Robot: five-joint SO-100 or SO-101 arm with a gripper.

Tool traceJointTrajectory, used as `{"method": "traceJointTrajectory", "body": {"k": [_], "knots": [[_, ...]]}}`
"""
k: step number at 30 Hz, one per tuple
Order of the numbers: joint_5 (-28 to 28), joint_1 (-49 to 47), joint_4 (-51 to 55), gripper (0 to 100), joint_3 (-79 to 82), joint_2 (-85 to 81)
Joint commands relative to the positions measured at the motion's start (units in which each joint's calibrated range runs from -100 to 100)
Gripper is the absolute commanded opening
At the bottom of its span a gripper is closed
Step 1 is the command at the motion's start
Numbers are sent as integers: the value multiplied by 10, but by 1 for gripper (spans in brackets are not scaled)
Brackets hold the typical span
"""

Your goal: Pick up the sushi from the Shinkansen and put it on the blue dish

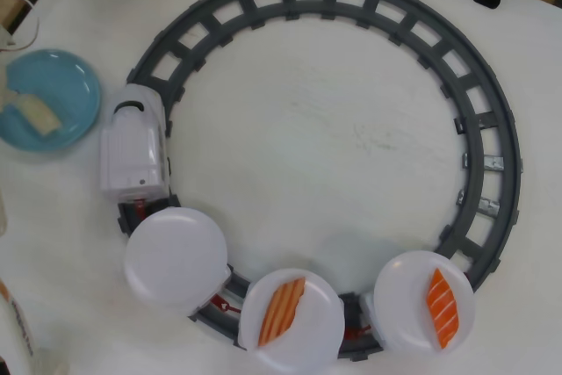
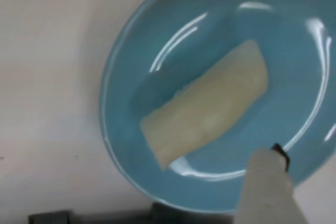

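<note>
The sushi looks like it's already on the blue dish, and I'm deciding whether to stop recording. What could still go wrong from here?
1. In the wrist view a gripper finger sits right beside the sushi; pulling away could nudge it.
2. The blue dish lies close to the Shinkansen in the overhead view, so a low retreat might clip it.

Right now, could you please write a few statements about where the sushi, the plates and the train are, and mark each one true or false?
1. The pale sushi lies on the blue dish. True.
2. All three white plates on the Shinkansen carry salmon. False: the plate nearest the engine is empty; the middle plate and the last plate hold one salmon piece each.
3. The blue dish sits inside the track. False: it is outside, at the overhead view's left.
4. The engine is on the track. True.
</note>
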Motion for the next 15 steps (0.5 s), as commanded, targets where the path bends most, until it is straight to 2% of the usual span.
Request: {"method": "traceJointTrajectory", "body": {"k": [1, 7, 15], "knots": [[-5, 1, 10, 26, 32, -106], [-10, 9, 10, 26, 143, -249], [-20, 2, -7, 26, 428, -470]]}}
